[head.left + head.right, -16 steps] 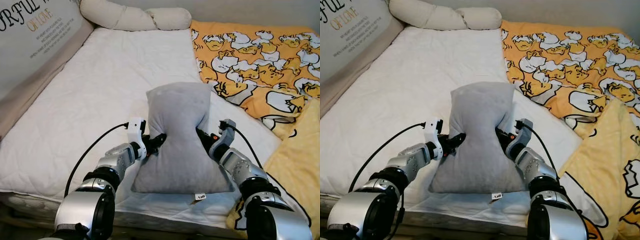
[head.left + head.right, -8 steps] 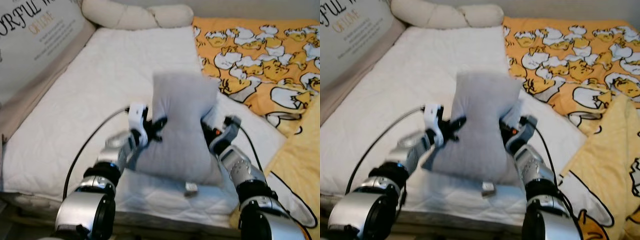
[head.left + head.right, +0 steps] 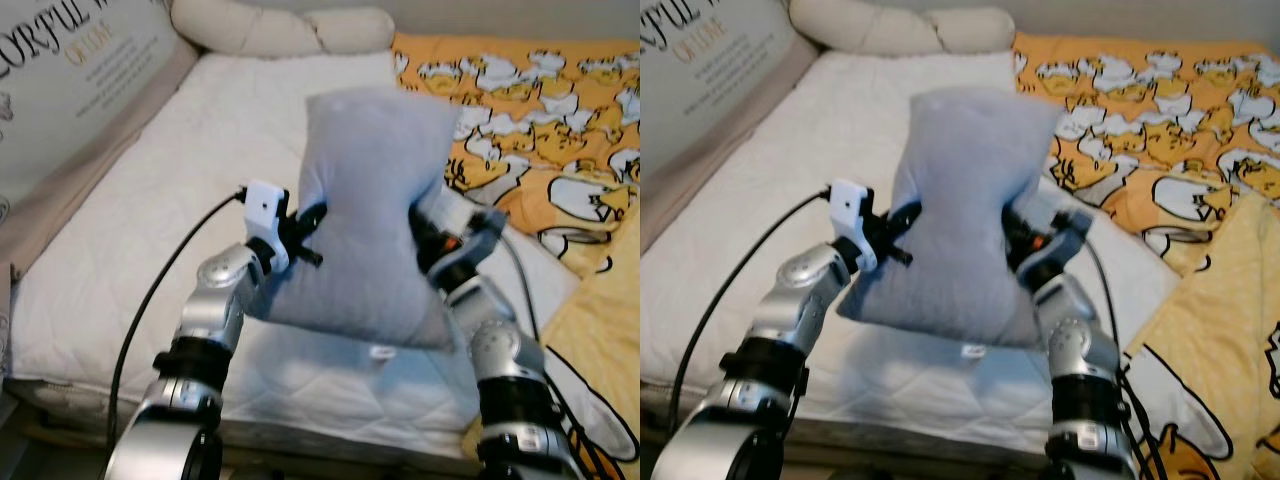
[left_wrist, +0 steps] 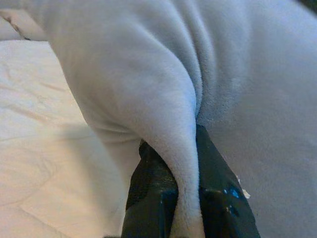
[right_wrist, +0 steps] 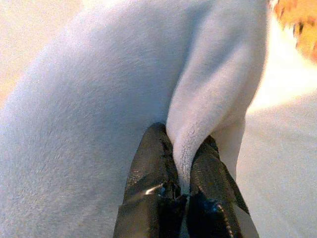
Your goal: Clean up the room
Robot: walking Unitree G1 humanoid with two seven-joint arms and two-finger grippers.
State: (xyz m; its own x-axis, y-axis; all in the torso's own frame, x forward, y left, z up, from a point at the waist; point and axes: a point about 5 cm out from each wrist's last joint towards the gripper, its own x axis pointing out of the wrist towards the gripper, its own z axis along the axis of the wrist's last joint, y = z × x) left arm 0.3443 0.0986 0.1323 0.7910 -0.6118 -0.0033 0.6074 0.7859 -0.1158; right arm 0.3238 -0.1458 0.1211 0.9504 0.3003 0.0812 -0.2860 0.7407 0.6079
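Left wrist view, nearest: black fingers of the left claw clamped on a pinched fold of the grey pillow. Same on the right wrist view: fingers of the right claw closed tight on another fold of that pillow.

Between the two claws, in the eye views: pillow upright, squeezed narrow at its waist, left claw on its left edge, right claw on its right edge. Lower end of the pillow flared out, lifted off the bed, shadow on the sheet beneath. Small white tag at the lower seam.

Under and beyond the left claw: white quilted mattress, black cable looping from the left wrist down toward the near bed edge.

Beyond the right claw: orange blanket printed with white and yellow cartoon figures, spread across the right half of the bed; pale yellow part of it near the right arm.

Farthest from both claws: long cream bolster at the head of the bed, and a grey panel with lettering along the left side.
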